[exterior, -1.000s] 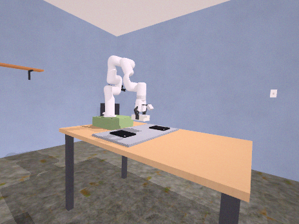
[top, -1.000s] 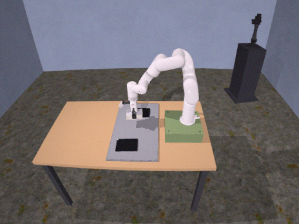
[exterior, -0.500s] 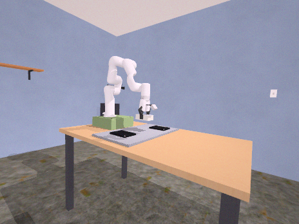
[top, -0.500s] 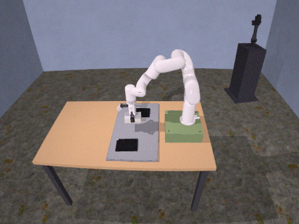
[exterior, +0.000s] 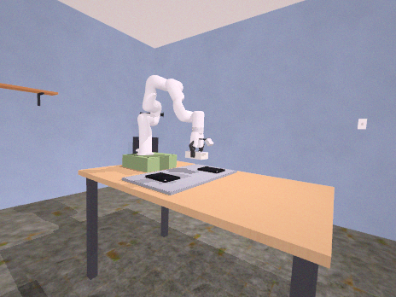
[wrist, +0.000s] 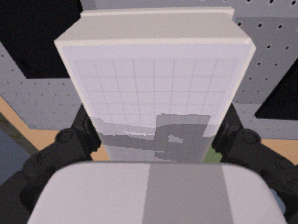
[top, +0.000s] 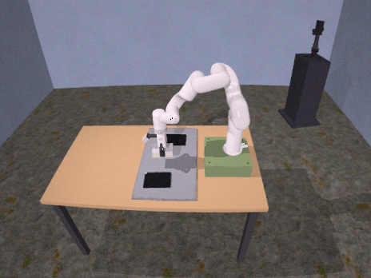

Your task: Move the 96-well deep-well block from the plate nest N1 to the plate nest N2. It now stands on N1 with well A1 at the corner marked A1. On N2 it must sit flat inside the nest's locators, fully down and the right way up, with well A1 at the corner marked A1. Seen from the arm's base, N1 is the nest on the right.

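My gripper (top: 161, 151) is shut on the white 96-well deep-well block (top: 165, 152), with a black finger on each long side. I hold it in the air above the grey deck plate (top: 168, 165), between the two black nests. The block also shows in the exterior view (exterior: 197, 154), clear of the plate. In the wrist view the block (wrist: 154, 95) fills the middle, its well grid facing up, with the gripper (wrist: 155, 137) fingers at both sides. One black nest (top: 176, 139) lies at the far end of the plate and the other black nest (top: 157, 180) at the near end. Both nests look empty.
The arm stands on a green base block (top: 227, 157) at the right of the wooden table (top: 120, 168). A dark pedestal with a small black arm stands on the floor far to the right.
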